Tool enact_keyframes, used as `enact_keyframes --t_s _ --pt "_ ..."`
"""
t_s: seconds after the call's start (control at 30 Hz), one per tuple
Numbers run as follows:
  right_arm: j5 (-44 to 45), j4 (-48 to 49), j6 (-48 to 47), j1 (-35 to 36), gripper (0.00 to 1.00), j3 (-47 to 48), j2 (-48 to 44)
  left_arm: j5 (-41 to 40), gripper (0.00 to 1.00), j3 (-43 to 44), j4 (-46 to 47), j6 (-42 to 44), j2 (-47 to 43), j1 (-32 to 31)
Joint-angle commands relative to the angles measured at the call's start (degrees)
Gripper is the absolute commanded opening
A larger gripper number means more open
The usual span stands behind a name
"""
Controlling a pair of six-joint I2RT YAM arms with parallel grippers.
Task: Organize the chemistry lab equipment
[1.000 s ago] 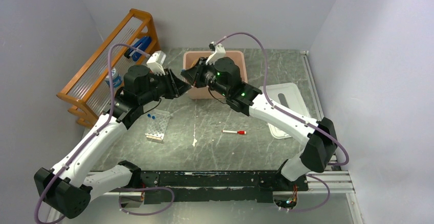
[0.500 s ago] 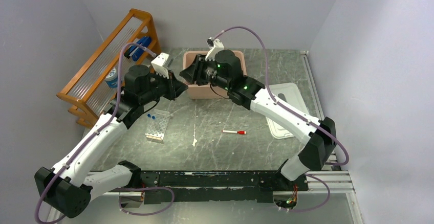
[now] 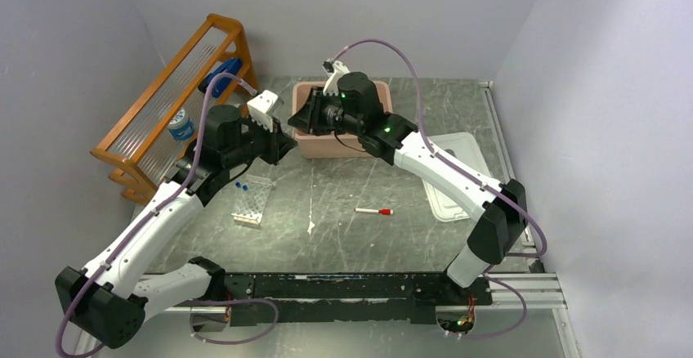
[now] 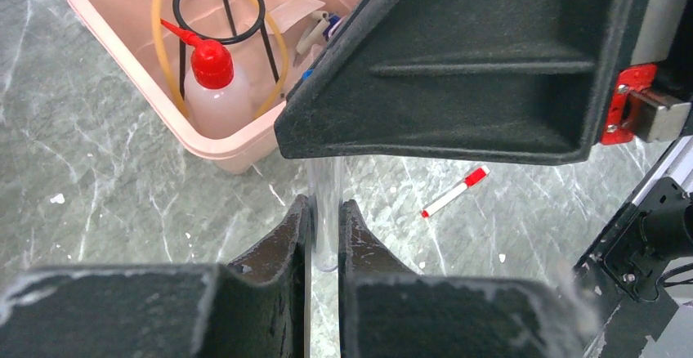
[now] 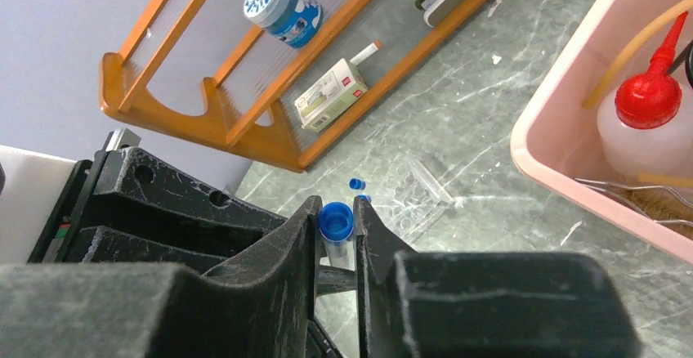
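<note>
The clear blue-capped tube [image 5: 336, 222] is gripped by the left claw [image 4: 324, 213] and right claw [image 5: 335, 209]; barely moved, not yet passed.

both arms reach forward, left gripper [image 4: 324, 211] and right gripper [image 5: 335, 211] tip to tip, both pinching one blue-capped tube [image 5: 336, 221].

The left arm [image 3: 151, 231] and right arm [image 3: 441, 176] share white links, black joints and black bases, each trailing a mauve cable [image 3: 377, 42]. Green lights [image 3: 386, 129] glow on the right arm's joints. The fingers [image 4: 270, 252] are matte black, wedge-shaped and scuffed grey.
</note>
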Motion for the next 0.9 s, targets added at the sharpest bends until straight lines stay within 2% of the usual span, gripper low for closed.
enact_keyframes --t_s 0.0,0.03,0.07,0.17,0.27,0.37,0.5,0.6,0.73,0.87 --pt "-2.2 0.2 -0.4 -0.4 0.16 1.2 0.4 0.1 0.05 0.7 0.3 2.0 -0.6 -0.2" --pt "-2.2 0.8 -0.2 -0.4 0.11 0.6 0.1 -0.2 0.05 0.6 0.3 2.0 -0.7 -0.2" --pt "-2.4 1.5 -0.1 -0.5 0.08 0.2 -0.1 -0.7 0.09 0.5 0.0 1.7 -0.6 -0.2" --pt "-2.0 4.1 -1.6 -0.5 0.01 -1.5 -0.7 -5.4 0.44 0.8 -2.1 0.0 0.4 -0.1" --pt "-0.1 6.2 -6.0 -0.5 0.00 -3.2 -0.5 -8.7 0.59 2.0 -4.5 -1.5 0.6 1.1" --pt "1.7 10.6 -12.3 -0.4 0.00 -5.8 -0.4 -16.2 0.63 2.6 -5.1 -3.2 -3.0 2.8" --pt "0.9 20.2 -18.7 1.0 0.00 -11.0 0.2 -37.4 0.66 2.1 -5.1 -4.9 -10.7 3.0" --pt "2.0 22.5 -24.1 4.1 0.00 -11.7 2.4 -48.4 0.68 4.4 -6.2 -5.2 -14.3 3.0" --pt "5.8 27.8 -32.2 10.3 0.00 -14.3 4.6 -55.1 0.69 10.5 -8.7 -5.6 -15.1 3.0" --pt "6.0 34.4 -35.5 14.3 0.00 -17.1 8.0 -53.6 0.69 14.5 -10.7 -7.0 -13.4 3.0"
